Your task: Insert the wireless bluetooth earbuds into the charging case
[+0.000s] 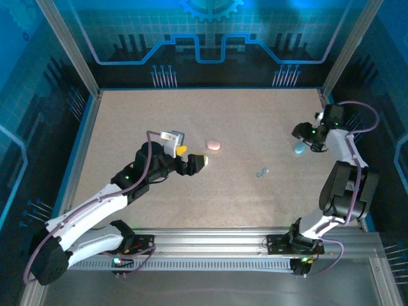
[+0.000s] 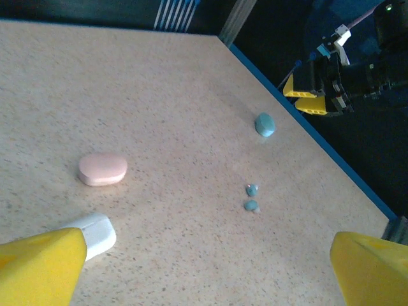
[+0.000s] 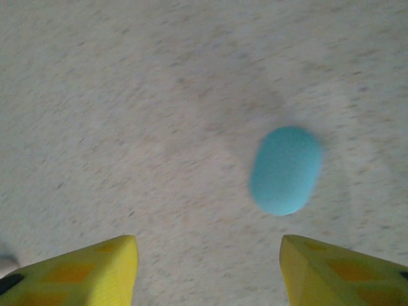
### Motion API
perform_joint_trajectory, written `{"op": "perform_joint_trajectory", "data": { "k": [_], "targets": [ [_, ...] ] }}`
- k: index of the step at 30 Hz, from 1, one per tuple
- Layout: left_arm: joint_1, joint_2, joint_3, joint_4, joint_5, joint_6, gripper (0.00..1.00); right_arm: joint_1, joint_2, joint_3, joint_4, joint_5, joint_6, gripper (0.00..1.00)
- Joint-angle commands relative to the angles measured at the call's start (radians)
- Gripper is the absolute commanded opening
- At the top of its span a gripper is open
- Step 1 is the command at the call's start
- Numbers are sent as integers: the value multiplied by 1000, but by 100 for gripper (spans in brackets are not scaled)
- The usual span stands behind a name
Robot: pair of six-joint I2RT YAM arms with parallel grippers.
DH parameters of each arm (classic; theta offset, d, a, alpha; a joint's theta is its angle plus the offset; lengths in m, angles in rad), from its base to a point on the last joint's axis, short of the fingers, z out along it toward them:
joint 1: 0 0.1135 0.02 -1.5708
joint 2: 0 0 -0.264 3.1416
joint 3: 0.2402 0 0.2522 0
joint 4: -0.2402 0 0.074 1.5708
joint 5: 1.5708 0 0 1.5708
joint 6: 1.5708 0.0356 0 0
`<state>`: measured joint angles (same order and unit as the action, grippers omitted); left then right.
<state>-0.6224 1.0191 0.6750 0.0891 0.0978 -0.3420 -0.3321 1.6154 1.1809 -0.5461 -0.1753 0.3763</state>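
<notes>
Well, left claw [image 2: 208, 255] and right claw [image 3: 209, 255] both gape empty.
2 tiny blue earbuds [image 2: 252, 189] lie on the bench [image 2: 159, 95] between them; white case [image 2: 95, 233], pink case [image 2: 102, 169] by the left, teal case [image 3: 285, 170] before the right.

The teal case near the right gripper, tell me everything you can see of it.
The teal case is a smooth, rounded oval of matte-looking plastic; no seam can be made out. It lies flat on the speckled table near its right edge, touching nothing else, just ahead of the open right gripper.
</notes>
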Motion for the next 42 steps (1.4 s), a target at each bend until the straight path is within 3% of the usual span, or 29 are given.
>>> {"op": "perform_joint_trajectory", "data": {
  "k": [1, 4, 14, 26, 33, 42],
  "targets": [
    [-22, 31, 56, 58, 65, -20, 99, -51, 90, 67, -40, -14, -9, 60],
    [-37, 43, 71, 53, 62, -20, 99, -70, 146, 85, -43, 22, 22, 60],
    [-47, 18, 51, 49, 14, 7, 99, -60, 290, 140, -76, -77, 45, 61],
    [-47, 11, 52, 41, 6, 3, 99, 15, 354, 182, -107, -154, 57, 59],
    [-47, 8, 57, 32, 2, 6, 99, 89, 370, 225, -100, -264, 21, 58],
    [-47, -6, 55, 21, -5, 11, 99, 84, 301, 277, -96, -40, -68, 59]
  ]
}}
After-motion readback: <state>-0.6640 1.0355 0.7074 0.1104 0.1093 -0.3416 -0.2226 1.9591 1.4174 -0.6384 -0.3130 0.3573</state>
